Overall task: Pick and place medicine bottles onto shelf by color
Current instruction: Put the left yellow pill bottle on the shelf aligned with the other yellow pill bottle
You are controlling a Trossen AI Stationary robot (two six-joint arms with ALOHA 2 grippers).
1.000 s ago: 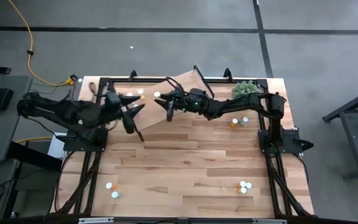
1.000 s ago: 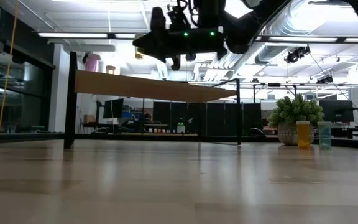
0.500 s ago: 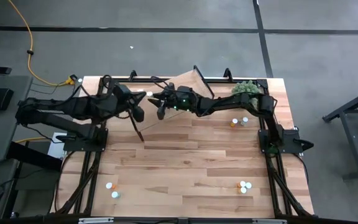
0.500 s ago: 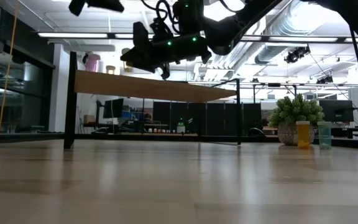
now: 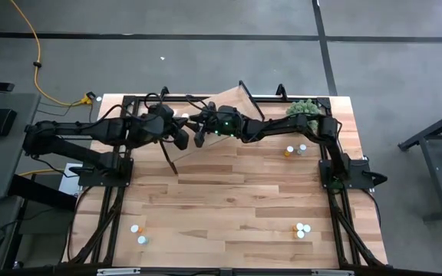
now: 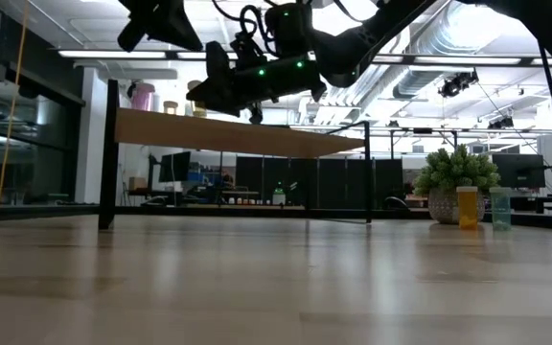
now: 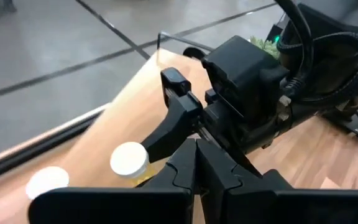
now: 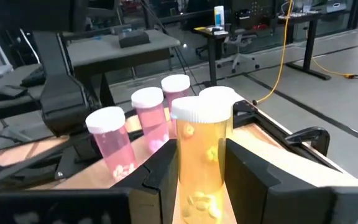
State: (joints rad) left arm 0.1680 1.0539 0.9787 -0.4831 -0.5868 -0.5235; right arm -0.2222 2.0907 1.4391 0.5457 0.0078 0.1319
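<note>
The shelf (image 5: 225,102) is a light-wood plank on black legs at the table's far middle. Pink bottles (image 8: 112,142) with white caps stand on it in a row. My right gripper (image 8: 199,152) hangs over the shelf's left part and is shut on a yellow-orange bottle (image 8: 197,134) with a white cap. My left gripper (image 5: 181,140) is shut and holds nothing. It hovers just left of the right gripper (image 5: 198,133), high above the shelf's left end (image 6: 123,120) in the low view. My right gripper pinches the yellow-orange bottle by the two sides of its body (image 8: 185,168), below the white cap, between its two fingers (image 8: 247,174). The fingers reach in about level from the table's right. The bottle stands upright. The fingers hide its bottom, so I cannot tell whether it rests on the shelf.
A fuzzy green plant (image 5: 304,110) stands at the far right. An orange bottle (image 5: 288,152) and a teal bottle (image 5: 301,149) stand in front of it. More bottles stand near the front left (image 5: 137,234) and front right (image 5: 300,228).
My left gripper has shut its fingers on nothing and gone toward the table's right, up beside the right gripper at the shelf. My right gripper has carried the yellow-orange bottle a little toward the table's left over the shelf, keeping it upright.
</note>
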